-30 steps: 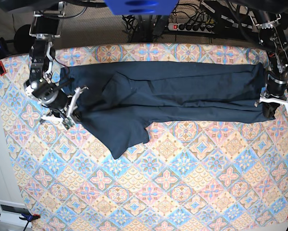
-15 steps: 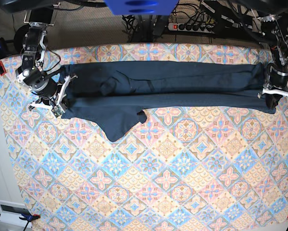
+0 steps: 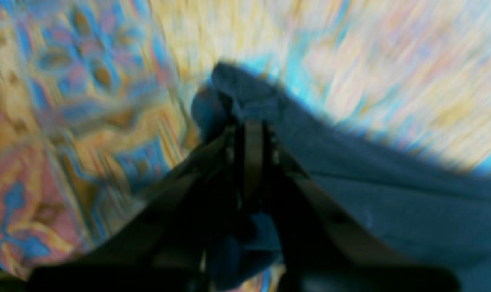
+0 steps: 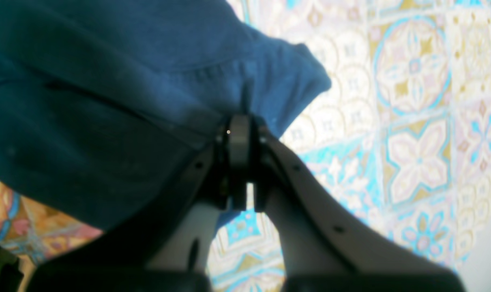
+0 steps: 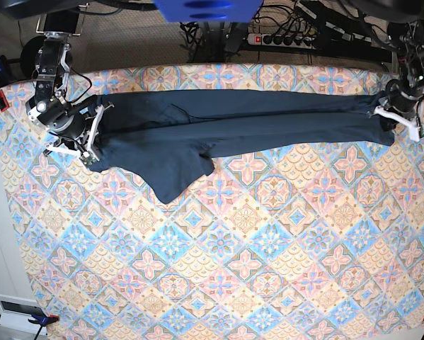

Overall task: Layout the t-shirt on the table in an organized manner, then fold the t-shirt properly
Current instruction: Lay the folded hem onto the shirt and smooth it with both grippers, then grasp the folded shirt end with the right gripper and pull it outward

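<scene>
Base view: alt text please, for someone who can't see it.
A dark navy t-shirt is stretched into a long band across the far side of the patterned table, one flap hanging toward the camera. The right gripper, at image left, and the left gripper, at image right, are each shut on an end.

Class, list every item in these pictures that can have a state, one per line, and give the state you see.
t-shirt: stretched into a long band between both grippers, one sleeve hanging toward the near side.
left gripper: shut on the t-shirt.
right gripper: shut on the t-shirt.
table: covered with a patterned cloth.
</scene>
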Tool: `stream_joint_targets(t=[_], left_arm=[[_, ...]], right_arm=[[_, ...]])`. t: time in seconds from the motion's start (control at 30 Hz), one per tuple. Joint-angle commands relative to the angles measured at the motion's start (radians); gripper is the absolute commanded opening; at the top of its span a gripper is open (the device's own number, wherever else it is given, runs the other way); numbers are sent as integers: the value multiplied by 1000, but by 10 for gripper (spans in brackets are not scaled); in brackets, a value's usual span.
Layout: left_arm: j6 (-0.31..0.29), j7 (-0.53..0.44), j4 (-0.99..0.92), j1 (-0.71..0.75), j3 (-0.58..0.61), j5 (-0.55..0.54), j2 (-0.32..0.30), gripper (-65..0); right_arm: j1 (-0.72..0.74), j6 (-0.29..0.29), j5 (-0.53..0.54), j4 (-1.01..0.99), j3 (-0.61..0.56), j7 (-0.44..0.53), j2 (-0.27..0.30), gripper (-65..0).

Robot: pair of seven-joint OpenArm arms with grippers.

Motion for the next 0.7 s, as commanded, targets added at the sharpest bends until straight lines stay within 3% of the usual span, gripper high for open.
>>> stream_joint_targets(t=[0.0, 0.13, 0.27, 0.43, 0.57, 0.67], left_arm=[[1, -2, 15, -11, -7, -1, -24, -626], [1, 45, 18, -14, -9, -3, -28, -526], [1, 105, 26, -14, -14, -6, -42, -342], [1, 176, 76, -11, -122, -122, -37, -187], [1, 214, 78, -11, -245, -282, -36, -175], [1, 226, 78, -14, -291, -378, -36, -175]], right_arm=[[14, -7, -3, 15, 8, 10, 16, -637], [12, -7, -3, 25, 14, 10, 16, -560], [11, -7, -3, 68, 28, 10, 18, -471], [7, -7, 0, 110, 74, 10, 15, -457], [50, -7, 2, 114, 53, 12, 10, -456], [133, -7, -1, 107, -30, 10, 10, -455]])
